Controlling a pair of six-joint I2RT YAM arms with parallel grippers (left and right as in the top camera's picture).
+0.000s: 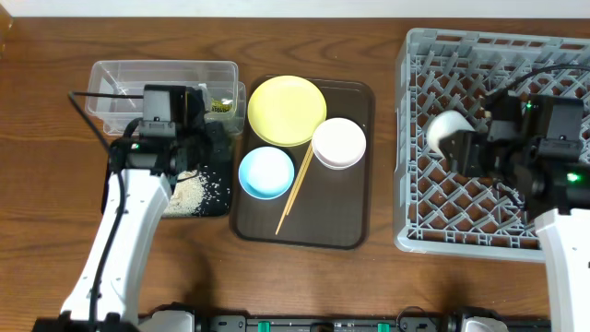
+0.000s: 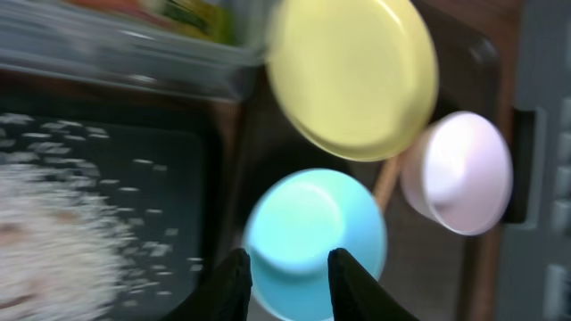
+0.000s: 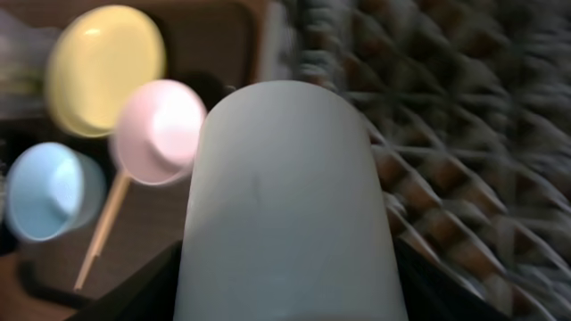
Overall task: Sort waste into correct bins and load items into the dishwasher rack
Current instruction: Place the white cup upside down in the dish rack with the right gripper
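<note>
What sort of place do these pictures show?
Probably a robot test bench staged for dish clearing: a wooden table with a grey dishwasher rack and a yellow plate on a serving tray.

A yellow round plate, a light blue bowl, a pinkish-white bowl and pale wooden chopsticks are seen on the dark brown rectangular serving tray. Left of it, a shallow black rectangular tray is speckled with white rice-like scraps; right of it, a grey plastic crate is latticed.
</note>
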